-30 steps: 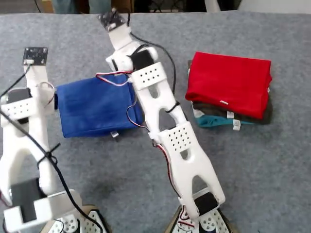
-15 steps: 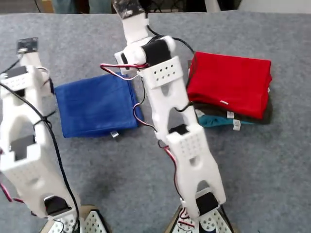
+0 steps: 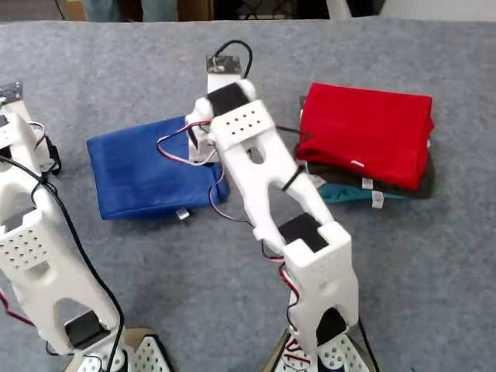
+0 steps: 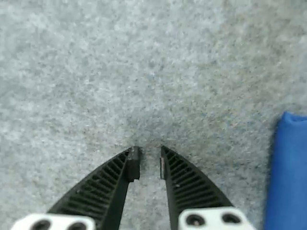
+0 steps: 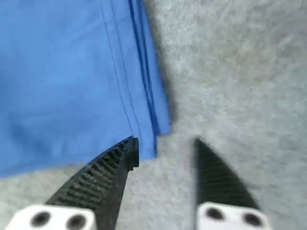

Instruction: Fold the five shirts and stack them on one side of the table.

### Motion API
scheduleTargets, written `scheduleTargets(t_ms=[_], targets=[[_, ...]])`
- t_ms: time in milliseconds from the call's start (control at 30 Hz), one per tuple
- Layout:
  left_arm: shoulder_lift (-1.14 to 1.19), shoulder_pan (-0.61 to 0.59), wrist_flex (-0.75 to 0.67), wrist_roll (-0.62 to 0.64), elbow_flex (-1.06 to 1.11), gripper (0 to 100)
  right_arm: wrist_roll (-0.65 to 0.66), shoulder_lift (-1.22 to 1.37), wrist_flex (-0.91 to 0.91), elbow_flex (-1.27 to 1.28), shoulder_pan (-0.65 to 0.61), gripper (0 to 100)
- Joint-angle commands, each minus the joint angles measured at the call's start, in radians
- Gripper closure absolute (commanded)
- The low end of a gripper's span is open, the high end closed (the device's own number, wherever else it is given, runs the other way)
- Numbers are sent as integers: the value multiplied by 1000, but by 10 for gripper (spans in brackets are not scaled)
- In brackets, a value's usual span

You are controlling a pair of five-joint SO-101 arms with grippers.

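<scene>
Shirts lie in two places on the grey, felt-covered counter [image 3: 434, 294] as seen from above. A folded blue shirt [image 3: 147, 167] of soft cloth lies flat left of the middle, with a small white tag at its near edge. Well apart to the right sits a stack: a folded red shirt [image 3: 364, 132] on top, a dark olive-brown shirt [image 3: 341, 175] under it, and a teal shirt [image 3: 341, 194] at the bottom, poking out on the near side. My white plastic right arm [image 3: 263, 167] stretches over the blue shirt's right edge. My white left arm [image 3: 31, 240] stands at the counter's left side, apart from the blue shirt.

From my left wrist, my left claw [image 4: 146, 163] points down at grey counter [image 4: 144, 62]. Its black ribbed fingers [image 4: 115, 177] are drawn close, with a narrow gap and nothing between them. The blue shirt's edge [image 4: 290, 177] shows nearby, clear of the claw.

From my right wrist, my right claw [image 5: 165, 148] is spread fairly wide and holds nothing. One finger [image 5: 112, 167] hangs over the blue shirt [image 5: 67, 72] at its corner, where folded layers and a stitched hem show. The other is over grey counter [image 5: 240, 72] just beside it. Whether that finger touches the cloth I cannot tell.
</scene>
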Motion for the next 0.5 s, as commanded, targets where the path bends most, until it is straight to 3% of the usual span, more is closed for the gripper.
scheduleTargets(t_ms=[0, 467], targets=[[5, -31, 2, -8, -19, 898, -58, 33, -55, -10, -32, 691], [8, -30, -3, -8, -21, 898, -123, 331, -60, -236, -94, 688]])
